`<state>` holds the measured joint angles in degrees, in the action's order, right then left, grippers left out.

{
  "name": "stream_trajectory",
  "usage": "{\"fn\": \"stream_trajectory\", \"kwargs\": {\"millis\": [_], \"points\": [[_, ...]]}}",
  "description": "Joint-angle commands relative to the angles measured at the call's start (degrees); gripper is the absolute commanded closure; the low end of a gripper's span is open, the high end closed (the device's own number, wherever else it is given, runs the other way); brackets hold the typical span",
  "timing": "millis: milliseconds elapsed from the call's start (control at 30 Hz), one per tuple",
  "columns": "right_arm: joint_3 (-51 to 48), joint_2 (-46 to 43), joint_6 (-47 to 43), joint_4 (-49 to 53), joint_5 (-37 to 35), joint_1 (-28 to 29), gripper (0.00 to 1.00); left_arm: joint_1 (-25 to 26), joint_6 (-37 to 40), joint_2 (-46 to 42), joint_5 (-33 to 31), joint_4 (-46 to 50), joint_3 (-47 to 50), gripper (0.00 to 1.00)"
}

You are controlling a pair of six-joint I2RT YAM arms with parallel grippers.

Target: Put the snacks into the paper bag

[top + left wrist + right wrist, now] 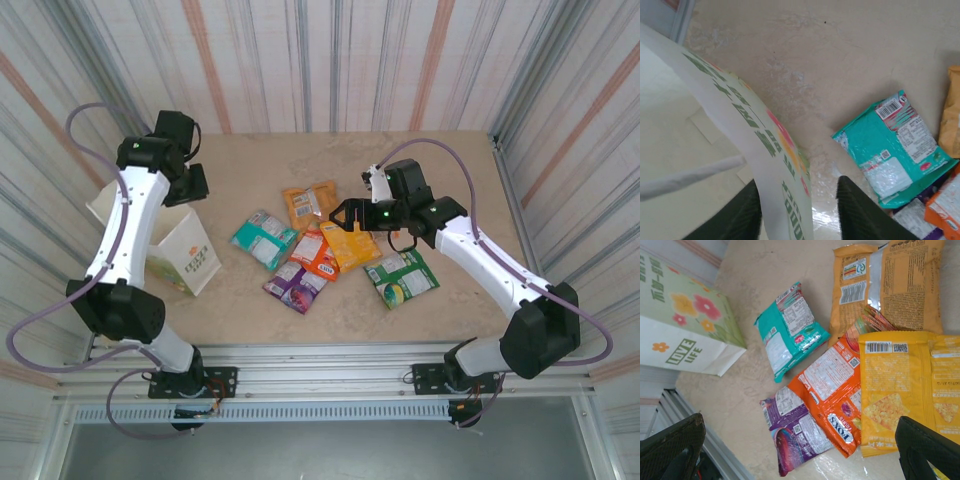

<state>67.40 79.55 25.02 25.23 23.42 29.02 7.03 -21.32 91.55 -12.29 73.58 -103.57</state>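
On the table (pixel 460 190), the bag (pixel 188 258) is standing upright at the left, its mouth facing up. The left gripper (pixel 190 185) is hanging at the bag's rim. In the wrist view its fingers (pixel 860 215) are sitting apart, one inside and one outside the bag wall, not pinching it. The right gripper (pixel 347 212) is hovering over the packets with its jaws spread wide and nothing between them.

Six packets are lying flat in a loose cluster mid-table, near the bag but outside it. One orange packet (pixel 310 203) is lying at the far side and a second orange packet (pixel 352 248) just under the right gripper. The green packet (pixel 402 277) is sitting off to the right, and the teal packet (pixel 265 238) is lying nearest the bag. The red-orange packet (pixel 313 256) and purple packet (pixel 296 285) are overlapping at the near edge of the cluster.

The packing is, by my reading, barely starting: nothing is being held, and what shows of the bag's inside looks bare, though its bottom is hidden. At least six packets are waiting to go in.
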Motion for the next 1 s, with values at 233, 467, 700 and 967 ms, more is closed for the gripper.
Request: {"fn": "stream_trajectory", "kwargs": {"millis": [233, 467, 700, 967], "points": [[-0.27, -2.01, 0.16, 0.24, -1.00, 0.34, 0.01, -0.52, 4.57, -0.54, 1.28, 0.07, 0.78, 0.89], [-0.42, -1.66, 0.73, -0.56, -0.66, 0.43, 0.01, 0.01, 17.35, -5.25, 7.57, -0.37, 1.89, 1.00], [-0.35, -0.66, 1.09, -1.65, -0.24, 0.94, 0.01, -0.08, 29.45, -9.48, 13.44, -0.46, 6.02, 1.00], [5.18, 8.59, -2.27, -1.72, 2.49, 3.74, 0.08, -0.11, 32.52, -11.63, 13.58, 0.59, 8.45, 1.00]]}}
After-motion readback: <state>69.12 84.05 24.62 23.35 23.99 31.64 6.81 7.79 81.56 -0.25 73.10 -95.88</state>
